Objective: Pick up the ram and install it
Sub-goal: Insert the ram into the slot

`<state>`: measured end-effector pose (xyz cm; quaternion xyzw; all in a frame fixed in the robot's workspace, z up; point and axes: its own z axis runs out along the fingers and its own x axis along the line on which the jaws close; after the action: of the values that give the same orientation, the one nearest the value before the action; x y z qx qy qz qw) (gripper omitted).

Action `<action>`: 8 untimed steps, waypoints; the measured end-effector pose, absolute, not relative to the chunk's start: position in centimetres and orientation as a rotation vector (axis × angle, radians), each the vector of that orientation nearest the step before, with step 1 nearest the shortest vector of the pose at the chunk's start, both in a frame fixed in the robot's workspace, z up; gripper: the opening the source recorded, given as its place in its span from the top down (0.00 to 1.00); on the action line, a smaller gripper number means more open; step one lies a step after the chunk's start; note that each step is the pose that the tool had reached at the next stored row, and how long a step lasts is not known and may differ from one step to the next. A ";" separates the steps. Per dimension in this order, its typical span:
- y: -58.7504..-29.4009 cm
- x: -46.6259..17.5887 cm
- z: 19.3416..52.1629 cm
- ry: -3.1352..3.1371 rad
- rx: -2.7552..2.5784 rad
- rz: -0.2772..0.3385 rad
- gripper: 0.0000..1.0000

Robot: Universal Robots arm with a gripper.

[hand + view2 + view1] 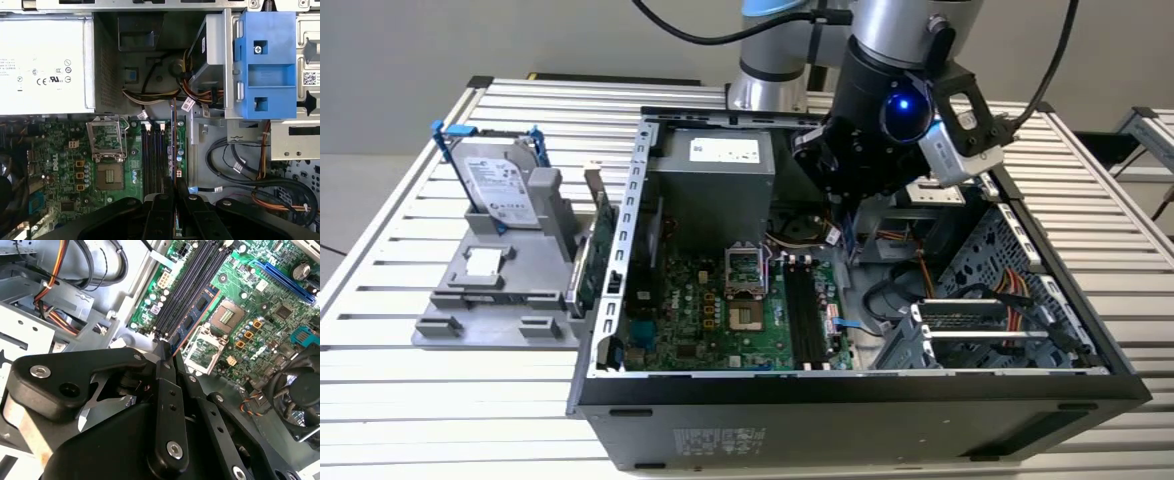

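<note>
The hand [165, 351] grips the ram [195, 315] over the memory slots [185, 287] (pickup done, I judge); pressing it home looks undone.

In the second wrist view, the gripper [164, 349] fingers [167, 390] cover the near end of the ram [195, 310]. You cannot tell whether its lower edge meets a motherboard [240, 275] slot. The fan [297, 400] is cut off by the picture's edge.
</note>
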<state>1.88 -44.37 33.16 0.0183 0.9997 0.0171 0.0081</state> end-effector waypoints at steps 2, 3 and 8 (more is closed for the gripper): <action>-44.4 1.9 33.1 3.124 0.057 0.053 1.00; -44.4 1.9 33.0 3.124 0.057 0.054 1.00; -44.5 1.9 32.7 3.124 0.057 0.053 1.00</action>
<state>1.88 -44.55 32.67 0.0183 0.9997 0.0170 0.0081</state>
